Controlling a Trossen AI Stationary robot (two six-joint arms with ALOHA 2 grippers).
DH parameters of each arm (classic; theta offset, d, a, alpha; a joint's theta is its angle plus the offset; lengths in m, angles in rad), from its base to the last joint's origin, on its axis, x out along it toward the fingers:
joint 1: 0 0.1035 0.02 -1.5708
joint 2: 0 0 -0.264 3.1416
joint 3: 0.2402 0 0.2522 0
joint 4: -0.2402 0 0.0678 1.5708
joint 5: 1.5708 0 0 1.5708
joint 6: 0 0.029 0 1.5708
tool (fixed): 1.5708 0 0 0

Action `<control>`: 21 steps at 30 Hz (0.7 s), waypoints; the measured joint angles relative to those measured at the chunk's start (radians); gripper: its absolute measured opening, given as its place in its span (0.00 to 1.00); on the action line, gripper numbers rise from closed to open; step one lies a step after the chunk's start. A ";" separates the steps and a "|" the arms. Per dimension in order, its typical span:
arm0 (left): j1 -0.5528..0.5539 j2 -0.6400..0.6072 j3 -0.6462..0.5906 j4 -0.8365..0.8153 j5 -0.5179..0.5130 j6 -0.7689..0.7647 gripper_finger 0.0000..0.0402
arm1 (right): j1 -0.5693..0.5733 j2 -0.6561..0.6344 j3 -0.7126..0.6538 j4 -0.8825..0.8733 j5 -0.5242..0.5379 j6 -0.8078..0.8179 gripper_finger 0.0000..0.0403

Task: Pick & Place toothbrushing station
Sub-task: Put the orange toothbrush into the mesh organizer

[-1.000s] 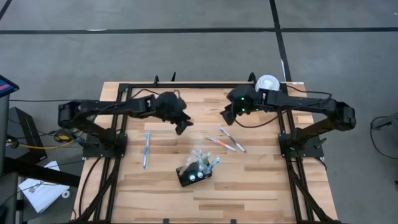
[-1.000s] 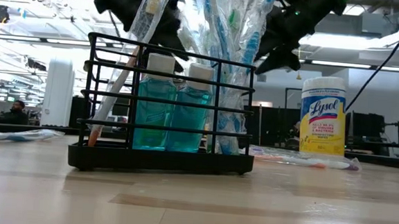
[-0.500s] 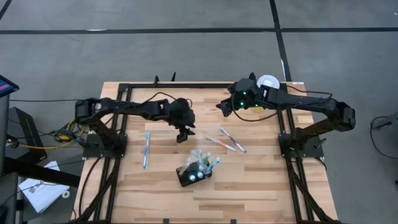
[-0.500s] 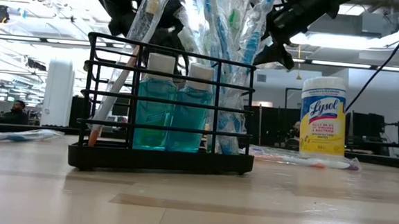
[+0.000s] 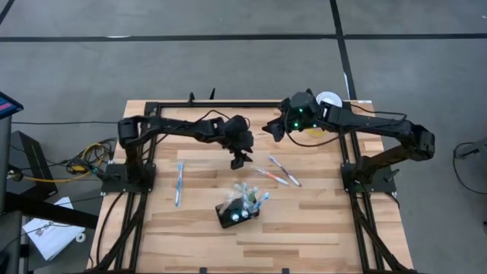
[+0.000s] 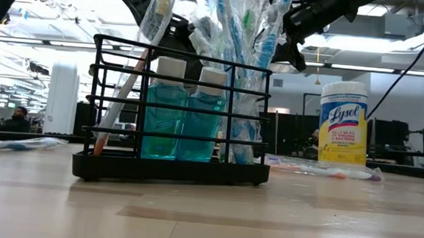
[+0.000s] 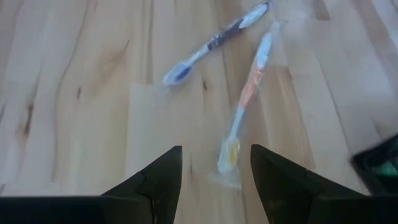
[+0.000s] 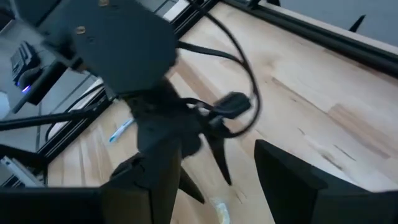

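Meanwhile, on a slatted wooden table (image 5: 304, 228), two dark arms work a toothbrush-sorting job. From the left: a wrapped toothbrush (image 5: 179, 183) lies alone near the left arm's base, well apart from the action. Next, the left gripper (image 5: 238, 160) hangs over the table's middle, fingers spread and empty; its wrist camera looks down on two loose brushes, an orange-handled toothbrush (image 7: 244, 111) lying almost between the fingertips and a dark-handled toothbrush (image 7: 214, 42) farther off. Nearer the front edge stands the toothbrushing station (image 5: 237, 213), a black wire holder already bristling with wrapped brushes and two blue-green bottles (image 6: 181, 123). Further right, the right gripper (image 5: 272, 128) hovers by the back rail, its fingers likewise apart and carrying nothing, beside a white-and-yellow wipes canister (image 6: 343, 124).

By the look of it, the step in hand is the left arm's pick of the orange-handled brush. It would go best with the fingers straddling the handle crosswise, low to the wood, closing on the handle rather than the slippery wrapper end. The neighbouring brush lies close enough to be nudged, and the right arm should keep clear.
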 joint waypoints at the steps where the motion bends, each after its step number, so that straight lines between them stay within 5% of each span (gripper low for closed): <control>1: -0.001 0.013 0.014 -0.002 0.012 0.000 0.45 | 0.000 0.000 0.000 0.000 -0.002 -0.004 0.48; 21: -0.078 0.136 0.061 -0.029 0.003 -0.012 0.46 | -0.070 0.000 0.000 0.090 -0.125 -0.064 0.48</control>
